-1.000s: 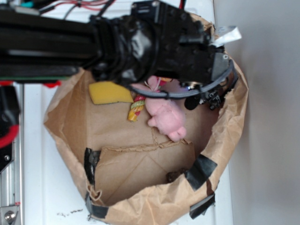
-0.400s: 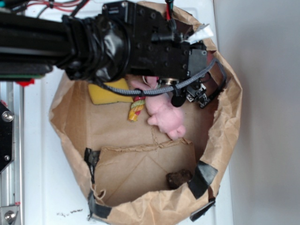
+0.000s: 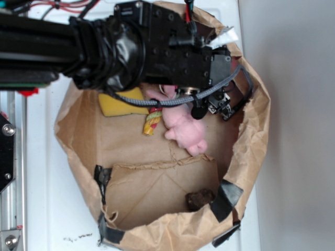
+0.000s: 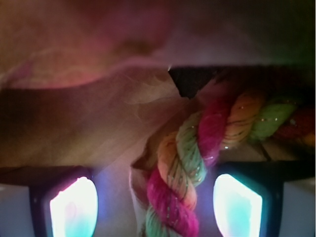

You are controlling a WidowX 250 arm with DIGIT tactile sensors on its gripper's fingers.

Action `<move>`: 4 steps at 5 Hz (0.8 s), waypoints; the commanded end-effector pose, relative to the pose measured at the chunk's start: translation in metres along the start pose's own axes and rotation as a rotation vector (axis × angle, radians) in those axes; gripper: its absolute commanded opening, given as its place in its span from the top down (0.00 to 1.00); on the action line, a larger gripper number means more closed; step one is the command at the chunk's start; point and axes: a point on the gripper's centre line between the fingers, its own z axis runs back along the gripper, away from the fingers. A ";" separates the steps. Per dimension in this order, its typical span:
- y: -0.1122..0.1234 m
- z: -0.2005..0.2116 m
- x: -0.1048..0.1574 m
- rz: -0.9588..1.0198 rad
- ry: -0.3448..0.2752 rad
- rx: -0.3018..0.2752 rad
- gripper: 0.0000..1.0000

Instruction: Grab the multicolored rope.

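Multicolored rope [image 3: 152,123], a thick twisted cord of red, yellow and pale green, lies on the floor of an opened brown paper bag [image 3: 255,151], toward the bag's far rim, with only its lower end showing below the robot's black arm. Going left to right across the bag floor: a yellow sponge wedge [image 3: 118,104] sits near the left wall, the rope's visible end is just beside it, and a pink plush bunny [image 3: 184,129] lies touching or nearly touching the rope on its right. A small dark lump [image 3: 199,198] rests alone near the bag's front right corner, well apart from the rest. The gripper [image 3: 222,107] hangs over the right part of the bag, beyond the bunny, near the right wall; from outside I cannot tell how wide it stands. The wrist view [image 4: 175,197] is clearer: the rope [image 4: 197,163] rises between the two glowing finger pads [image 4: 237,205], the pads set apart on either side with a gap showing, so the gripper looks spread rather than clamped. The rope's long axis runs up from the bottom of that view, then bends away to the right. The rope seems to sit already inside the fingers' span, crossing it roughly at right angles, so closing would likely catch it.
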 end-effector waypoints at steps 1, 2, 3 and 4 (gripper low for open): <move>0.019 -0.010 0.001 0.057 -0.046 0.064 0.00; 0.021 -0.008 0.002 0.108 -0.076 0.076 1.00; 0.022 -0.005 0.001 0.118 -0.088 0.062 1.00; 0.023 -0.002 -0.003 0.121 -0.117 0.044 1.00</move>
